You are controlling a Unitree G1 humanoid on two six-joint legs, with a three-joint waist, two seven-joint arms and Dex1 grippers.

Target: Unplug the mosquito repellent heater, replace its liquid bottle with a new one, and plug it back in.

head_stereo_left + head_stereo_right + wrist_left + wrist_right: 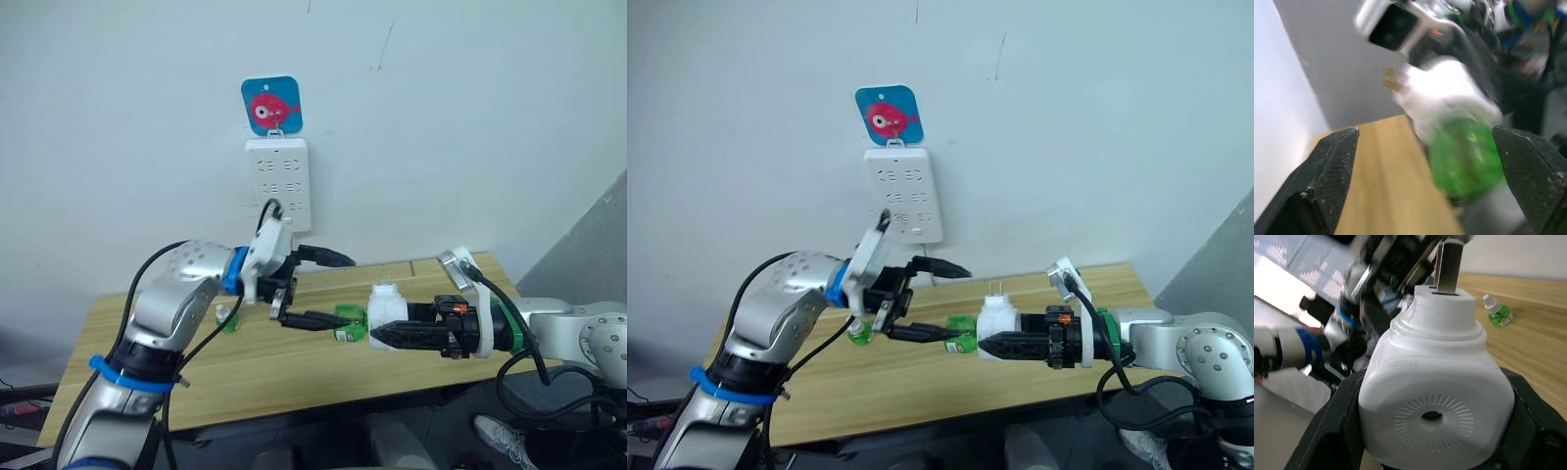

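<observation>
Two grippers are meeting above the table. We are seeing the right gripper clenching the white heater, prongs pointing up, with a green bottle sticking out at its 9 o'clock. The left gripper is moving, spread open, just short of that bottle. A second bottle is standing on the table.

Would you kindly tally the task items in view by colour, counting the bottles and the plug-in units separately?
Green liquid bottles: 2, one attached to the heater, one standing on the wooden table.
White rounded plastic heater: 1.
White wall power strip: 1.
Total: 4.
</observation>
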